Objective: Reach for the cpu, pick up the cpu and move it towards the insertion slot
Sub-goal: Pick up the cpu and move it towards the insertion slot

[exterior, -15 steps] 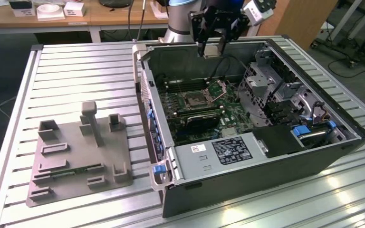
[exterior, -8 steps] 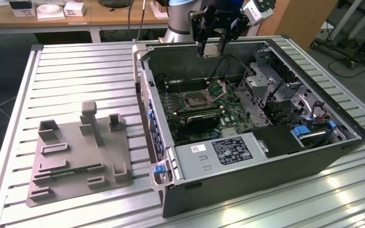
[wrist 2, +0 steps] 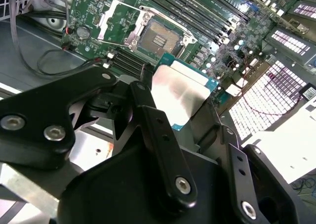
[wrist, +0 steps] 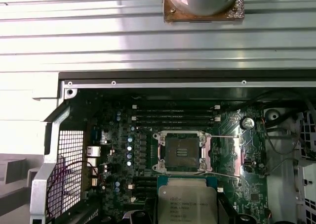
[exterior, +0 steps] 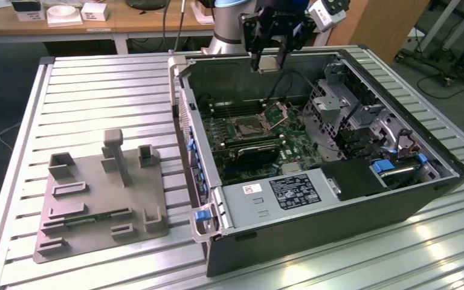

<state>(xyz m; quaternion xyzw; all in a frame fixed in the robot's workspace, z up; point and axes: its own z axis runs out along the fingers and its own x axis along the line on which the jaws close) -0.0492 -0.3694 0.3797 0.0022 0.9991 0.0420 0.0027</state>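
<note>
The gripper point(exterior: 269, 65) is clamped on the cpu point(wrist 2: 180, 93), up above the insertion slot point(exterior: 248, 126) in the computer case point(exterior: 328, 229).

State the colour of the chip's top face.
Shiny silver, seen best in the second wrist view: chip.

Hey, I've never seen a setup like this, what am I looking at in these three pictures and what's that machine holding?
This is a robot arm with a gripper working over an open computer case that lies on a slatted metal table. The exterior view comes from a camera standing off the arm. Both wrist views come from cameras riding on the arm, looking down into the case. The jaws are shut on the cpu, a flat square chip with a shiny metal top, held above the green motherboard. The insertion slot, a metal-framed socket, is open. A grey moulded holder sits beside the case, toward the exterior view's left.
</note>
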